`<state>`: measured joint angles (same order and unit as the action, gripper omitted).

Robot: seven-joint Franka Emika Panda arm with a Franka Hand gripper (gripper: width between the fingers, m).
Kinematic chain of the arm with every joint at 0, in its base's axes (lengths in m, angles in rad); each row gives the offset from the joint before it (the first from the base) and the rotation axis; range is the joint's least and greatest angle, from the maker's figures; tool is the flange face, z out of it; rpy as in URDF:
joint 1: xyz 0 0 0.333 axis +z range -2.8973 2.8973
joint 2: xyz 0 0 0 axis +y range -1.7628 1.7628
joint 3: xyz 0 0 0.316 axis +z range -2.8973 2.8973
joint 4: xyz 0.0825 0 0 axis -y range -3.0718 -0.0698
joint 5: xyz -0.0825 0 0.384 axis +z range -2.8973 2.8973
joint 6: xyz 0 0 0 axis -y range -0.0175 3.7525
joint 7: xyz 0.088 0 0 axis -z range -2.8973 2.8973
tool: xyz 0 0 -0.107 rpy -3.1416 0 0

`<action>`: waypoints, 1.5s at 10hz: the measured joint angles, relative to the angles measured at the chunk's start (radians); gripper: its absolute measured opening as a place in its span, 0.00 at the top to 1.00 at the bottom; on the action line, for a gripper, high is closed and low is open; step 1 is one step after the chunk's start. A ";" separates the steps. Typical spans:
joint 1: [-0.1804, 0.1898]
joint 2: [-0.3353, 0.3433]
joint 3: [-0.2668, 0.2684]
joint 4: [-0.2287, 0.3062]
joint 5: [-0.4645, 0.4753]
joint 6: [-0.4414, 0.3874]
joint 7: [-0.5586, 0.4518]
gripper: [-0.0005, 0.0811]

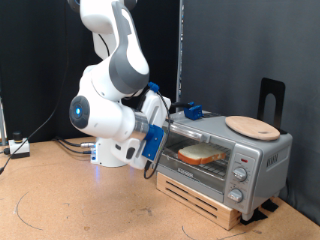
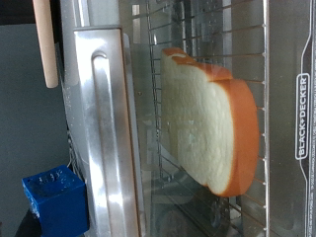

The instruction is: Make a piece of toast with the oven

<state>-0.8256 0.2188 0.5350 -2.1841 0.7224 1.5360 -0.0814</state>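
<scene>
The slice of bread [image 1: 201, 153] lies flat on the rack inside the toaster oven [image 1: 222, 158]; the gripper [image 1: 160, 122] sits at the oven's upper-left corner, jaws hidden, can't tell.

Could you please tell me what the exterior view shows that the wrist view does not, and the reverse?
Only the exterior view shows the gripper at the oven's exterior-view left end, the knobs and the whole round board on top. Only the wrist view shows the maker's name on the front and the door handle up close. Both show the piece of toast on the wire rack inside, and the blue block.
</scene>
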 joint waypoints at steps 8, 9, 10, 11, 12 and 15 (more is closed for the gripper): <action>0.061 0.222 0.014 0.218 0.040 -0.020 0.054 0.01; 0.078 0.255 0.014 0.246 0.029 0.020 0.067 0.01; 0.093 0.285 0.013 0.268 0.028 0.062 0.081 0.01; 0.102 0.315 0.011 0.294 0.028 0.077 0.089 0.01; 0.102 0.314 0.011 0.292 0.028 0.075 0.089 0.01; 0.109 0.362 0.020 0.356 0.034 0.042 0.065 0.01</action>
<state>-0.7167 0.5804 0.5552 -1.8281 0.7567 1.5775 -0.0169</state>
